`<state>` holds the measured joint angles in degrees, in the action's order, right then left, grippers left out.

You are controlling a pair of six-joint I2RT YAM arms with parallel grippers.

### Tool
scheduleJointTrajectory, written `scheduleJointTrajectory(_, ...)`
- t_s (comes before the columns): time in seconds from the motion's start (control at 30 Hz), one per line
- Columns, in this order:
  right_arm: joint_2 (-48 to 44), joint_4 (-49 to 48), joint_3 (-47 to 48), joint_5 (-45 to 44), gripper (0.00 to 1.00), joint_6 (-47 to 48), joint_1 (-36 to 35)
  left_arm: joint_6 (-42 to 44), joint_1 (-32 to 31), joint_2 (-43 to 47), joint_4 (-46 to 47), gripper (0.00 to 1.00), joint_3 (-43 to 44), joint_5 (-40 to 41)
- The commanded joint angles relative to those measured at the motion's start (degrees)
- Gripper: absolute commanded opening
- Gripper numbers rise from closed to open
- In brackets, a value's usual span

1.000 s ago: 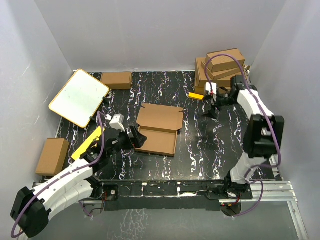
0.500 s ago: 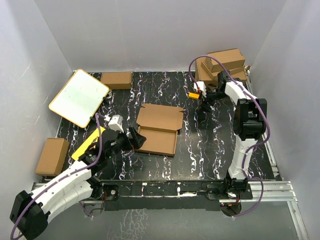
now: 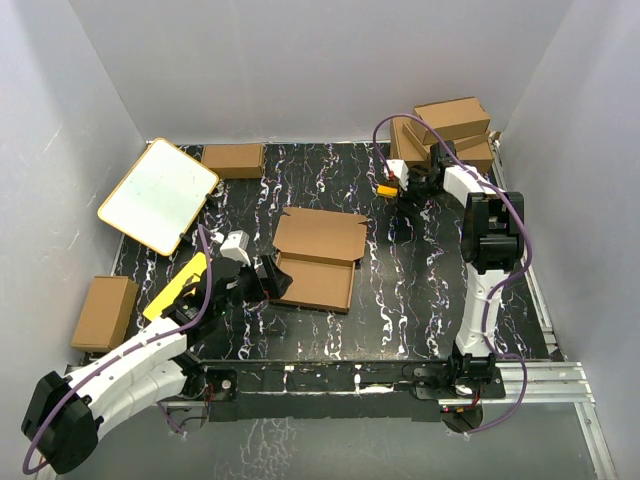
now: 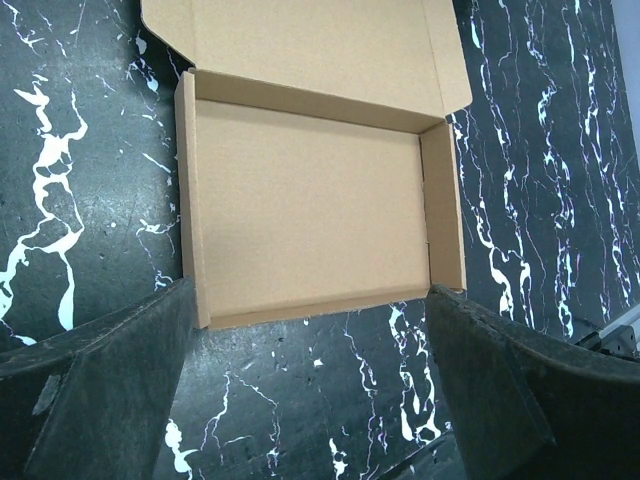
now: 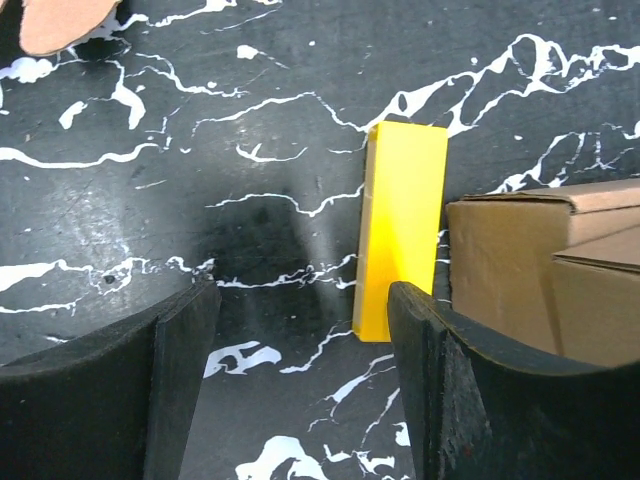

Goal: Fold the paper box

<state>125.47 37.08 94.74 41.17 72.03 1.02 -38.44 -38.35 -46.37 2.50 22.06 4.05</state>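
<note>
Versus a second ago: the right arm has lowered toward the table near the far right corner. The right gripper [image 3: 406,187] now hangs low over a yellow block [image 5: 400,230] beside the stack of boxes [image 3: 450,125]. The left arm has barely shifted, and the paper box [image 3: 318,262] has not moved.

The paper box is plain brown corrugated cardboard, matte: a shallow rectangular tray with thin upright walls and a lid flap with rounded tabs. It sits at the table's middle, a bit toward the near edge. Its long axis runs roughly along the near edge, slightly skewed, and the lid lies open flat toward the far edge.

The table is glossy black with white veins. The yellow block is a smooth flat rectangle.

The left gripper [image 4: 310,400] has its jaws spread wide, holding nothing, just short of the tray's near wall.

The right gripper's jaws are parted and grip nothing. The block's near end lies partly between them, close to the right finger [image 5: 450,400]; whether they touch is unclear.
</note>
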Motion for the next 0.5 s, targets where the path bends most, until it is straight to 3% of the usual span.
scheduleJointTrajectory(0.0, -0.3, -5.3, 3.1, 0.5, 0.73, -2.3, -0.1, 0.9, 0.4, 0.2, -0.3, 0.95, 0.7, 0.9)
scheduleJointTrajectory(0.47, 3.8, -7.6, 5.7, -2.0, 0.70, -5.2, -0.4, 0.4, 0.4, -0.1, -0.4, 0.95, 0.3, 1.0)
